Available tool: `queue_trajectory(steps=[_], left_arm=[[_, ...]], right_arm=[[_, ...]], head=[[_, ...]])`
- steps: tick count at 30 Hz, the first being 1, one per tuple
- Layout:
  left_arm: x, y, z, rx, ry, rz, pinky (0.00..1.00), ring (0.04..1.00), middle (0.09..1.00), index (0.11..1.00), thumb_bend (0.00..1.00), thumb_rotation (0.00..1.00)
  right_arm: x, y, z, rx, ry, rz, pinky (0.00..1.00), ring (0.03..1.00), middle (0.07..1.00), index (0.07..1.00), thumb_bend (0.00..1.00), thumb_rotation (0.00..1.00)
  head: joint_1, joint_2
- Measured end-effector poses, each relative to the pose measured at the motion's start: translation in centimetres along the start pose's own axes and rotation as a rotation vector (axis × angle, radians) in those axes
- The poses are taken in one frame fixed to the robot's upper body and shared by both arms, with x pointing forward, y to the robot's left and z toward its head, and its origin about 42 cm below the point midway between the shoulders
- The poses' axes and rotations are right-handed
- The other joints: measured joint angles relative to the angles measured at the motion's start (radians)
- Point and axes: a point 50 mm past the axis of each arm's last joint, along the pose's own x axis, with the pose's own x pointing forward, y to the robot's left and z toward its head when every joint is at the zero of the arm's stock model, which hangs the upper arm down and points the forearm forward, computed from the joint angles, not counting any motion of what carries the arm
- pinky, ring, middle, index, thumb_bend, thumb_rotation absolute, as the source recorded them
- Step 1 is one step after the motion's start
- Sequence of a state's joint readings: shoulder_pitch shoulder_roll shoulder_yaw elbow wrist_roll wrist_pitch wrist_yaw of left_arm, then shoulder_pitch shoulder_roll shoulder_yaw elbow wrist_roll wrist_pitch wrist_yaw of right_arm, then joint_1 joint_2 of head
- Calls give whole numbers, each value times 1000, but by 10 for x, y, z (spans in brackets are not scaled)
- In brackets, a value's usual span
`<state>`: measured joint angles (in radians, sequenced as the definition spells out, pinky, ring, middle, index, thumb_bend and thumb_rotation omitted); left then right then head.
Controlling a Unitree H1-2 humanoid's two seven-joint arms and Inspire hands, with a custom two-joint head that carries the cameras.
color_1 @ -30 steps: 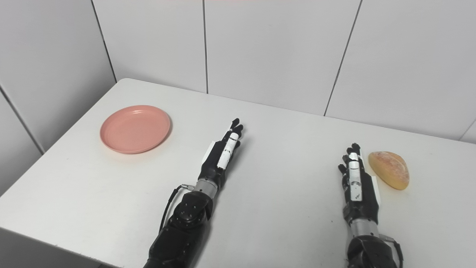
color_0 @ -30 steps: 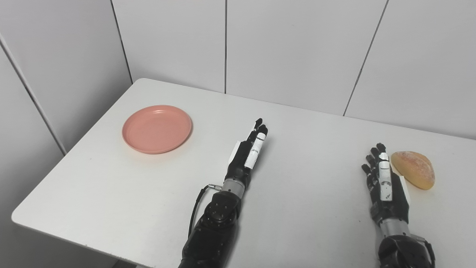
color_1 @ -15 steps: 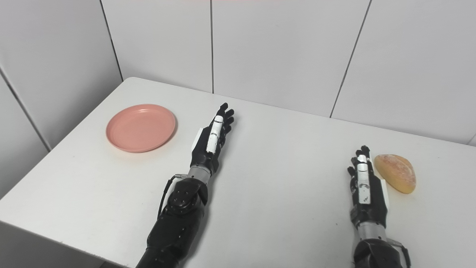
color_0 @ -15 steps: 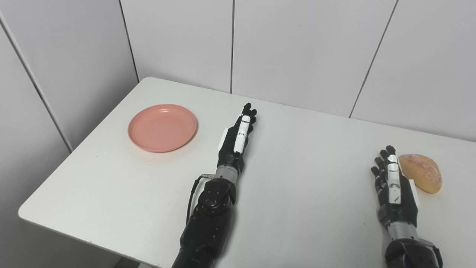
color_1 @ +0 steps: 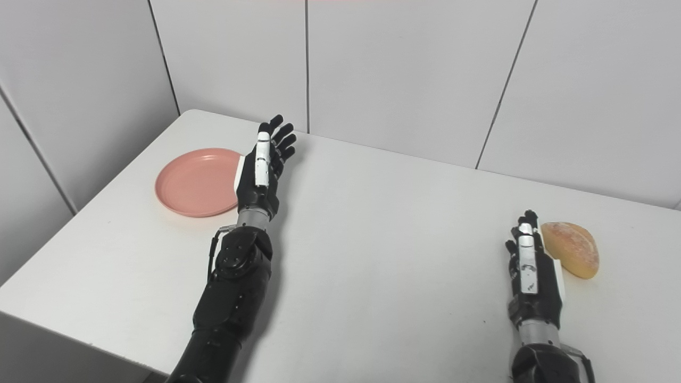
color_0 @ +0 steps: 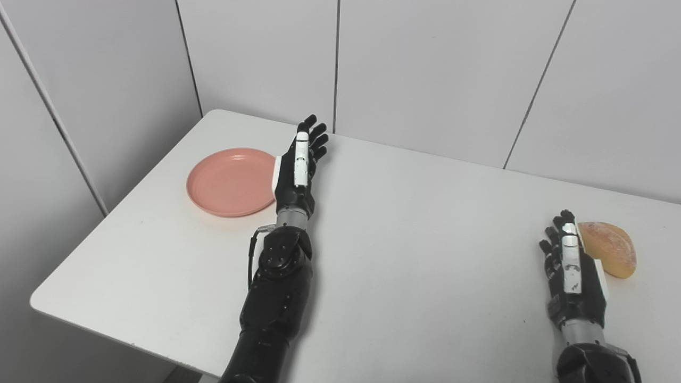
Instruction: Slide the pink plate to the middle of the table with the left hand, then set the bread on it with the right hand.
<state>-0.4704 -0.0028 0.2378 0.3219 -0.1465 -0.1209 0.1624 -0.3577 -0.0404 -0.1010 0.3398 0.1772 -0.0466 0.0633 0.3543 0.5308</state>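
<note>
The pink plate [color_0: 229,182] lies flat near the table's far left corner. My left hand [color_0: 297,167] is open with fingers stretched out, raised right beside the plate's right rim and covering a bit of it. I cannot tell if it touches the plate. A golden bread roll [color_0: 609,249] rests at the right side of the table. Open and flat, my right hand [color_0: 572,271] lies just left of the bread, holding nothing.
The white table [color_0: 415,234] stands against grey wall panels at the back and left. Its front left edge and rounded corner [color_0: 40,303] are in view. Nothing else lies on the tabletop.
My left arm has reached forward and to the left, from the table's middle to the plate's right rim. The right hand, plate and bread stay put. The camera has shifted slightly.
</note>
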Motion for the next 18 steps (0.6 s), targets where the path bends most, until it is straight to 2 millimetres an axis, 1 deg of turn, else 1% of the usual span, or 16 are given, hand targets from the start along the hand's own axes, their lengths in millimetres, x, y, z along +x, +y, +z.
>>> queue_trajectory(steps=[7,10,14,18], left_arm=[[8,20,11,19,-34,103,788,789,784,777,564,1000],[12,30,20,17,-63,157,788,794,785,775,582,1000],[18,46,31,72,-99,192,774,786,775,767,605,1000],[21,60,41,101,-131,242,775,785,772,768,593,1000]], right_arm=[[2,-2,0,-1,3,1,1000,1000,1000,983,770,880],[3,-2,-1,-4,4,8,1000,1000,1000,988,751,891],[5,-4,0,-4,3,6,1000,1000,1000,987,767,876],[7,-7,0,-5,3,7,1000,1000,1000,992,760,887]], head=[[12,-3],[15,-5],[21,-3],[28,-3]])
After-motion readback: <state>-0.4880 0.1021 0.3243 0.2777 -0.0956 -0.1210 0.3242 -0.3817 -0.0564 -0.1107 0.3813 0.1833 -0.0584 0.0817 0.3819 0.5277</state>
